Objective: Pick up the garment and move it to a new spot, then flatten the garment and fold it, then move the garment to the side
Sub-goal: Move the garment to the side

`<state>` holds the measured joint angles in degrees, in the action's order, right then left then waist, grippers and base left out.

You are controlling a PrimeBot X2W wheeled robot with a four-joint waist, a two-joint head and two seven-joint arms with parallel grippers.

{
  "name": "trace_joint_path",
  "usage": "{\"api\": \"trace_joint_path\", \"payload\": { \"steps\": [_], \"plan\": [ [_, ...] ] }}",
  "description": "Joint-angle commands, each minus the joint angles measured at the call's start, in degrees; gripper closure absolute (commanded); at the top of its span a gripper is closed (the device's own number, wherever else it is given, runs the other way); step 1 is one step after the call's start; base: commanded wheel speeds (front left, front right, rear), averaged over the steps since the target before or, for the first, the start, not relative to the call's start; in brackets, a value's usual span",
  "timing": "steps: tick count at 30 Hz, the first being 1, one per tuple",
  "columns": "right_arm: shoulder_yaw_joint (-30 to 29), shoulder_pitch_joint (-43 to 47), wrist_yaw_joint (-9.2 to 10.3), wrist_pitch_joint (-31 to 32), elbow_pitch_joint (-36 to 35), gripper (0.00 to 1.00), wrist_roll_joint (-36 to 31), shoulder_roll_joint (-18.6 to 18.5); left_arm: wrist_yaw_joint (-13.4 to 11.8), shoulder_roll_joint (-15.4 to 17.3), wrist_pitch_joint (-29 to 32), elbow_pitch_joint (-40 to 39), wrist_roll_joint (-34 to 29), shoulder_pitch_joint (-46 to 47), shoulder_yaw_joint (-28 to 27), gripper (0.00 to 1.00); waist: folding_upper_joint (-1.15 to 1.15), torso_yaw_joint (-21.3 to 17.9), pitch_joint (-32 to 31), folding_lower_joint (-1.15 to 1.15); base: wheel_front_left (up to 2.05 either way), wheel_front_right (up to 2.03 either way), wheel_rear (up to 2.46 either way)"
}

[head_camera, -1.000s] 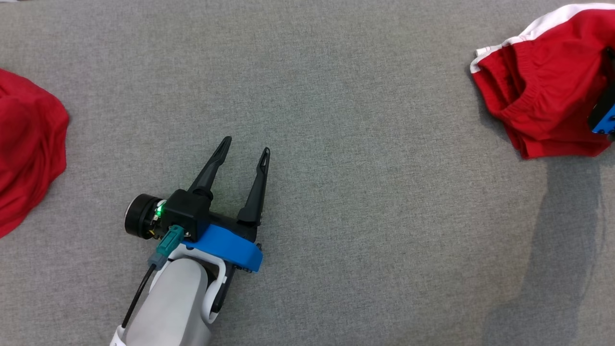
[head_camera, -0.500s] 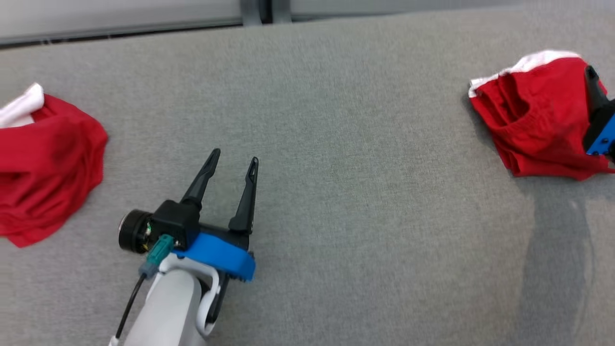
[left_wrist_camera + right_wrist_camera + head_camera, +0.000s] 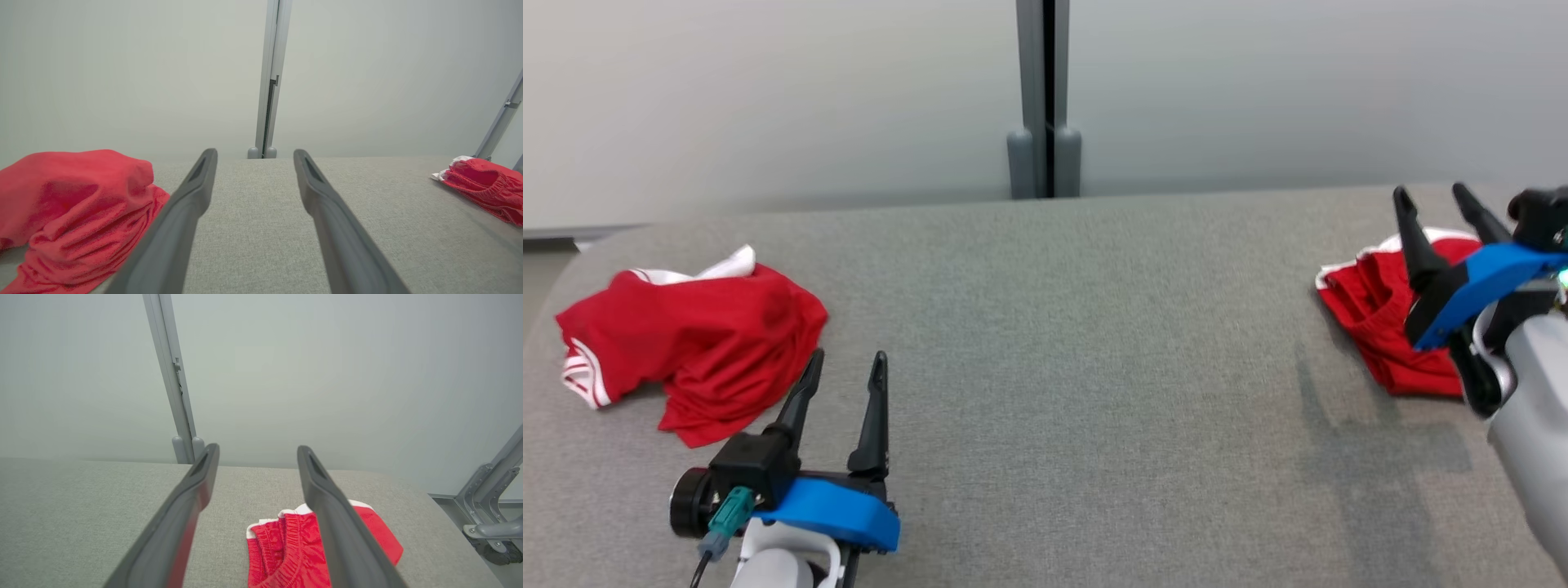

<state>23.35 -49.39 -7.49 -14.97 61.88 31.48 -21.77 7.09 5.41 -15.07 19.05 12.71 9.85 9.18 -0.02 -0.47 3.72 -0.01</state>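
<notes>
The folded red garment (image 3: pixel 1372 327) lies on the grey desk (image 3: pixel 1094 367) just under my right claw (image 3: pixel 1431 190), which is wide open and empty. It looks soft, light and floppy, so I would pinch its thick stretchy edge. My left claw (image 3: pixel 848 354), open too, sits beside a crumpled red garment (image 3: pixel 703 343).

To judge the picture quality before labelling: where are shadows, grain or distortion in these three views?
Head view: soft even light, slightly blurred; a faint shadow lies on the grey surface near the right gripper. Left wrist view: the crumpled red garment looks grainy. Right wrist view: the wall post appears tilted.
</notes>
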Motion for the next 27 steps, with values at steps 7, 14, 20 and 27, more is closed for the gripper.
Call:
{"api": "trace_joint_path", "payload": {
  "steps": [7,14,20,27],
  "plan": [
    [-5.6,15.5,-0.01,-0.2,-17.2,0.0,-3.5,1.1,0.1,0.8,-0.1,-0.7,0.2,-4.3,-2.5,0.0,0.02,1.4,-5.2,0.01,0.0,0.0,0.0],
    [-11.1,28.3,-0.01,-0.2,-31.5,0.0,-7.5,4.4,0.2,0.7,-0.1,-0.8,0.3,-6.7,-4.2,0.0,0.02,1.8,-6.8,0.01,0.0,0.0,0.0],
    [-14.7,36.8,-0.01,-0.2,-38.1,0.0,-10.1,7.2,0.3,0.2,-0.1,-1.0,0.3,-8.4,-5.8,0.0,0.02,2.0,-7.2,0.01,0.0,0.0,0.0],
    [-18.6,43.6,-0.01,-0.2,-42.6,0.0,-12.7,10.5,0.1,-0.7,-0.1,-1.4,-0.7,-9.7,-7.6,0.0,0.02,1.7,-7.4,0.01,0.0,0.0,0.0]
  ]
}}
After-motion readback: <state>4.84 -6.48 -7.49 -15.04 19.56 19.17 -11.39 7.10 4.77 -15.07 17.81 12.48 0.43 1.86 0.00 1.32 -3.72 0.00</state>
